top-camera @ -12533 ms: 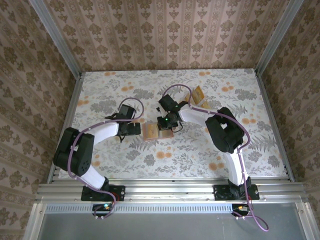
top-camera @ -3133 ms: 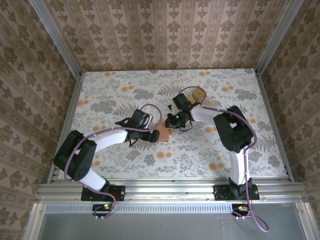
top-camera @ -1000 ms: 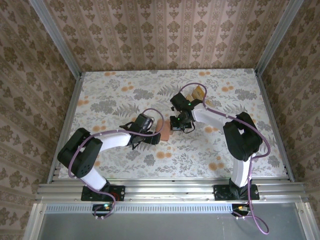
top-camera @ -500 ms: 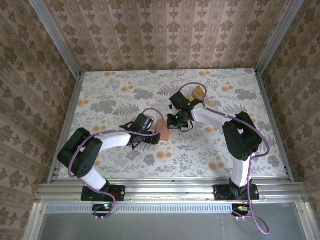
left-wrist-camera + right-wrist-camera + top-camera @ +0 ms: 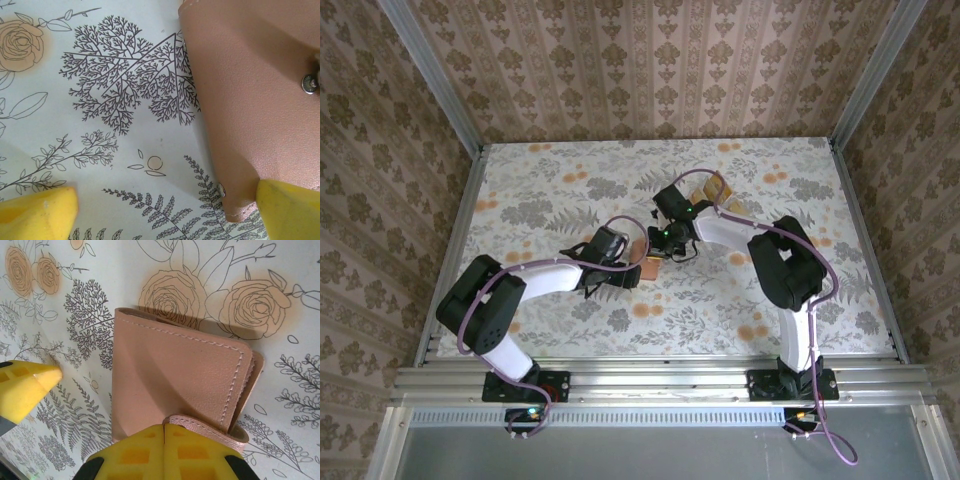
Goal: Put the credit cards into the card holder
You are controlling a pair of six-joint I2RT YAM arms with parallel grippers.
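The card holder (image 5: 170,385) is a salmon-pink folded wallet lying on the floral table, seen between the two grippers in the top view (image 5: 646,267). My right gripper (image 5: 164,440) is shut, and its yellow tips pinch the holder's closure strap (image 5: 215,429) between them. My left gripper (image 5: 165,212) is open, and one finger (image 5: 290,212) touches the holder's (image 5: 250,90) near corner while the other stands well clear on the table. A tan wooden stand is at the back right, behind the right arm.
The table (image 5: 550,190) has a flower and fern print. Metal rails (image 5: 460,220) and patterned walls close it in on three sides. A metal snap stud (image 5: 310,83) shows on the holder's face. My left finger (image 5: 25,387) appears in the right wrist view.
The right gripper has shifted slightly left onto the holder and stayed shut. The left arm has moved to the right with its jaws open.
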